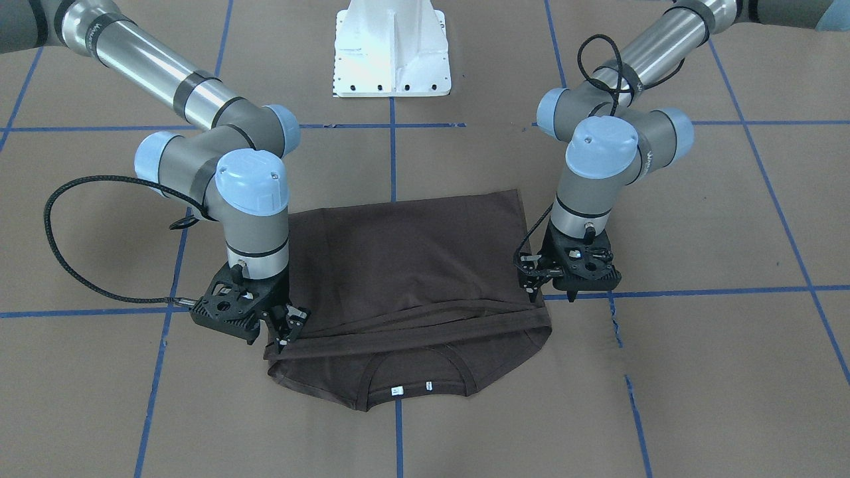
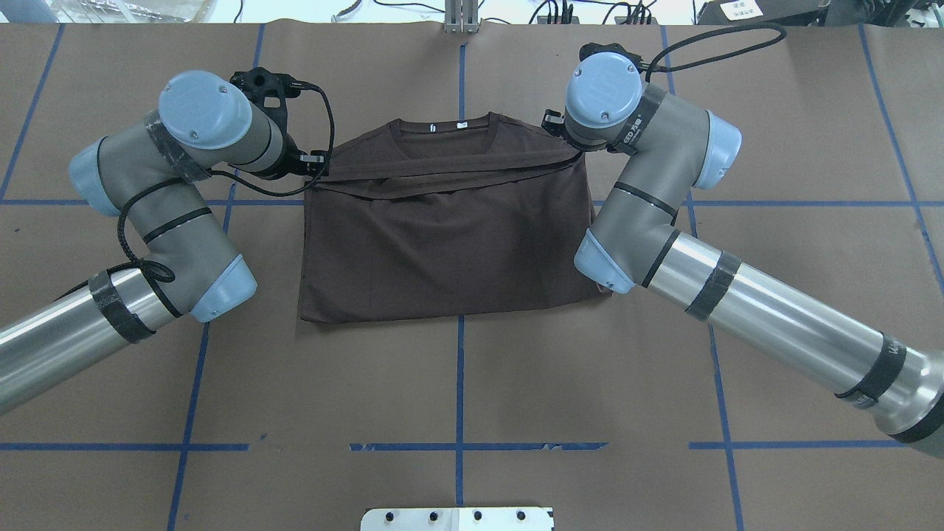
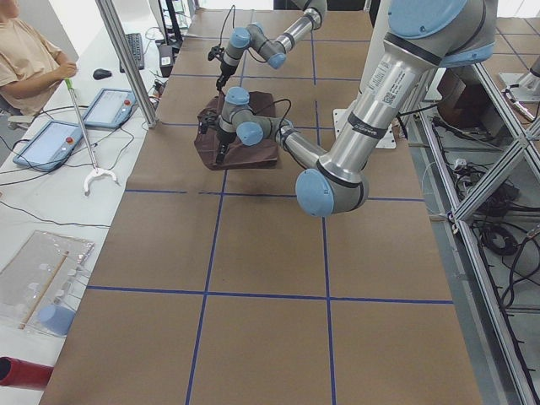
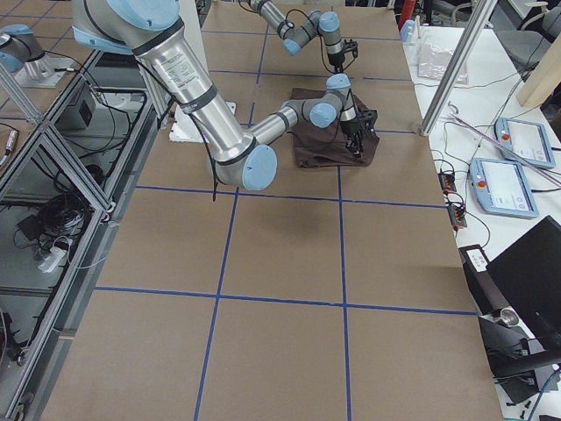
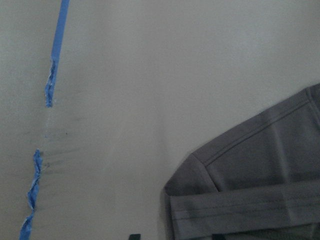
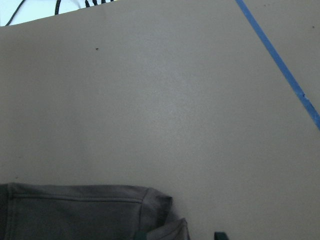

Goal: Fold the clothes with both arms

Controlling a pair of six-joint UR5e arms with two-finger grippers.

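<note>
T-shirt [image 1: 405, 265], dark brown, lies folded on the brown paper table [image 1: 697, 372], its collar on the side away from the white base mount [image 1: 392, 50]. Left gripper [image 1: 535, 287] and right gripper [image 1: 287, 330] are each open above an end of the hem band stretched just below the collar.

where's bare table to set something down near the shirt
Bare brown table lies between the T-shirt hem and the white base mount. It is crowded at the shirt's collar edge, where the left gripper and right gripper sit.
</note>
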